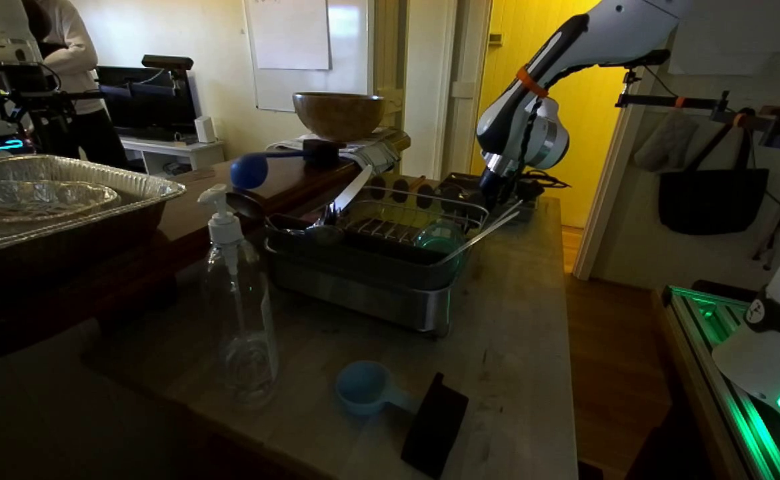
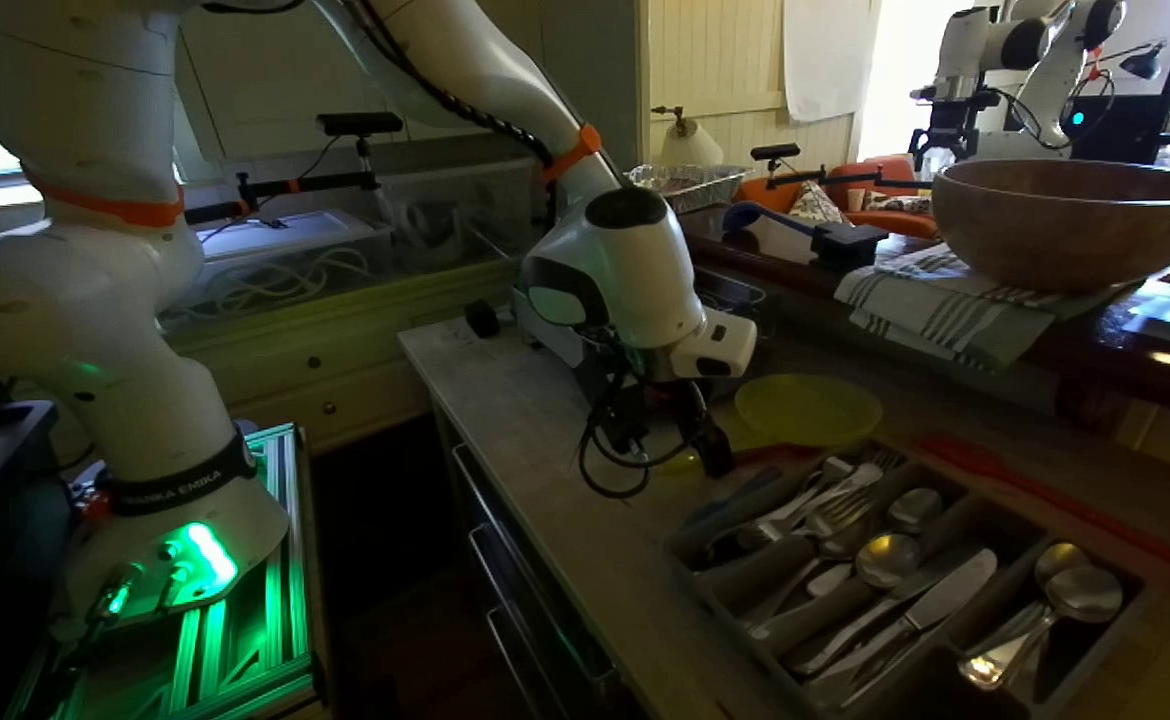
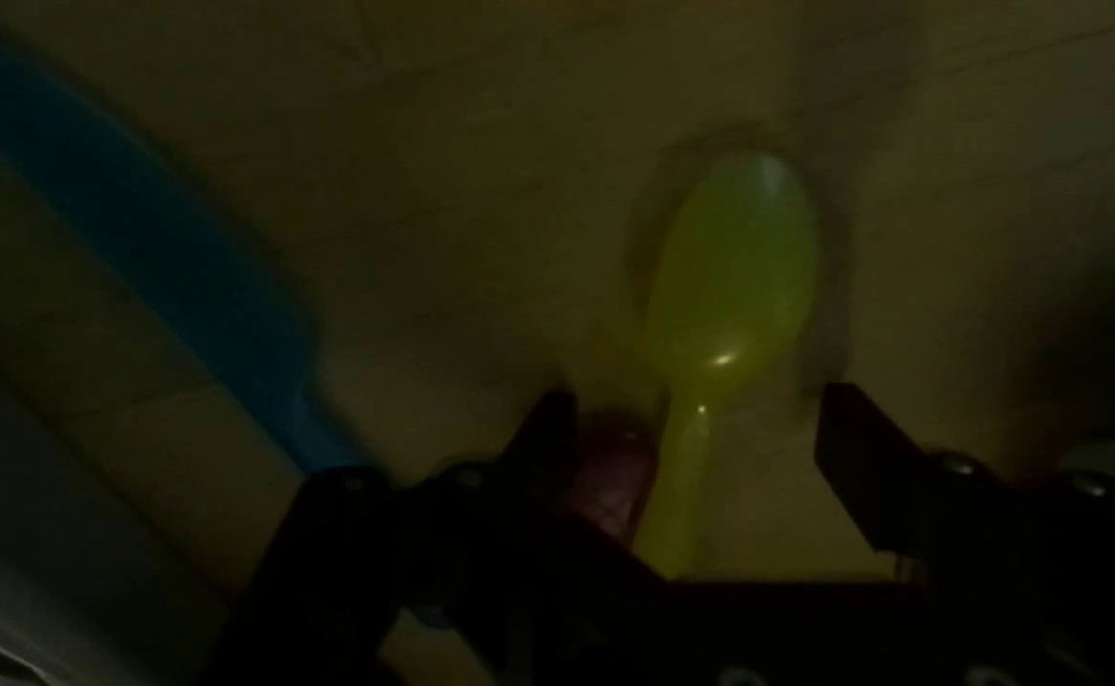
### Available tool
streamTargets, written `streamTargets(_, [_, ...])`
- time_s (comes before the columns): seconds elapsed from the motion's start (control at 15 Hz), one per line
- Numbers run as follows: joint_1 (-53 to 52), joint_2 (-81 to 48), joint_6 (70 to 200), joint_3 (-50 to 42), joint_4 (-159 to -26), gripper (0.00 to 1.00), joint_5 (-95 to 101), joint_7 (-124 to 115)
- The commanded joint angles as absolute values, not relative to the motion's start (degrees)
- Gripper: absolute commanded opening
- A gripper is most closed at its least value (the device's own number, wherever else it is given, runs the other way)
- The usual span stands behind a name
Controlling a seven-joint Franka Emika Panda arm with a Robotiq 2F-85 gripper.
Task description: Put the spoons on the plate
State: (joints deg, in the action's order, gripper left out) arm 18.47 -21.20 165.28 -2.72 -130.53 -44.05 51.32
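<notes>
A yellow spoon lies on the wooden counter in the wrist view. My gripper is open, with one finger on each side of the spoon's handle. The end of the handle is hidden behind the gripper. In an exterior view my gripper is low over the counter, and a bit of the yellow spoon shows beside it. A yellow plate lies behind the gripper there. Metal spoons lie in the grey cutlery tray. In an exterior view the gripper is low behind the dish rack.
A reddish object lies beside the handle, close to one finger. A blue utensil lies at left. The cutlery tray with several utensils stands near the gripper. A dish rack stands on the counter. A red utensil lies behind the tray.
</notes>
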Motion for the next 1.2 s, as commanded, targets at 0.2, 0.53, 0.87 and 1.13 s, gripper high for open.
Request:
streamTargets(0.2, [21.09,-22.74,165.23,-0.63,-128.68,0.16,-45.66,55.15])
streamTargets(0.53, [21.21,-22.34,163.87,-1.27,-128.6,0.0,-44.18,54.61])
streamTargets(0.87, [20.94,-20.8,158.95,-2.86,-129.0,0.04,-41.65,53.0])
streamTargets(1.13, [20.27,-17.62,151.27,-6.44,-130.17,0.04,-32.52,47.76])
